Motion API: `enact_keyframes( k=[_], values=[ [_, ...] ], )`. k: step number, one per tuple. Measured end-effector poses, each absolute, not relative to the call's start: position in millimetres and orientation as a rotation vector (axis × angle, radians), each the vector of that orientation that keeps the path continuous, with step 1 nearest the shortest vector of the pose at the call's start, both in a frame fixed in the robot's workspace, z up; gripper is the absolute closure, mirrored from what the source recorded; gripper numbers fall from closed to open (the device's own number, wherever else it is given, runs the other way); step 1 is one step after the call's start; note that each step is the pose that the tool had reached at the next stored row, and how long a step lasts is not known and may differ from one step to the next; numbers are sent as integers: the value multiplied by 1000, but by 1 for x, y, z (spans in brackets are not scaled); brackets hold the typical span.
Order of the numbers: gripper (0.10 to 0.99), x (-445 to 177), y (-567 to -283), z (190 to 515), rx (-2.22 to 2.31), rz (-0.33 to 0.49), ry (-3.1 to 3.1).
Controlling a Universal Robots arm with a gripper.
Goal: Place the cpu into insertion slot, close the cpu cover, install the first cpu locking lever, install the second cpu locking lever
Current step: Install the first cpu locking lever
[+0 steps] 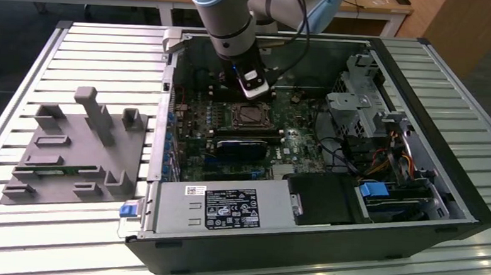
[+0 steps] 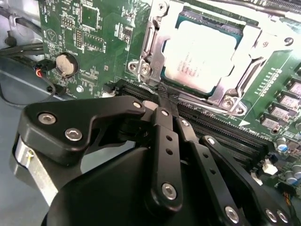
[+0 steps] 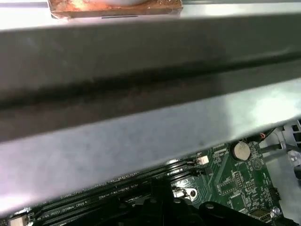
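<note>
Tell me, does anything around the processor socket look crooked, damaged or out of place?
Nothing stands out. In the second wrist view the cpu lies flat and square, the cpu cover is down around it, and the shut gripper sits at the cover's edge.

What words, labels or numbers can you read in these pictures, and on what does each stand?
White label on the silver metal box: print and symbols, too small to read.
The cpu, top face: faint lines of print, washed out by glare.
Green motherboard: white markings, too small to read.
Nothing can be quoted.
</note>
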State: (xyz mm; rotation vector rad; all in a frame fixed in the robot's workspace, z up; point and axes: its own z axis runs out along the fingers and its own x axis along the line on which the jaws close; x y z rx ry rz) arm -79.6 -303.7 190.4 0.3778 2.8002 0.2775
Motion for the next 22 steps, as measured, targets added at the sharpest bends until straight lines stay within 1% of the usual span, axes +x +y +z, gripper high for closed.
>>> enact_keyframes(
  k=[12,22],
  values=[
    [980,-80,-304,187,375,259,2800],
    [980,-80,-304,204,374,255,2800]
  ],
)
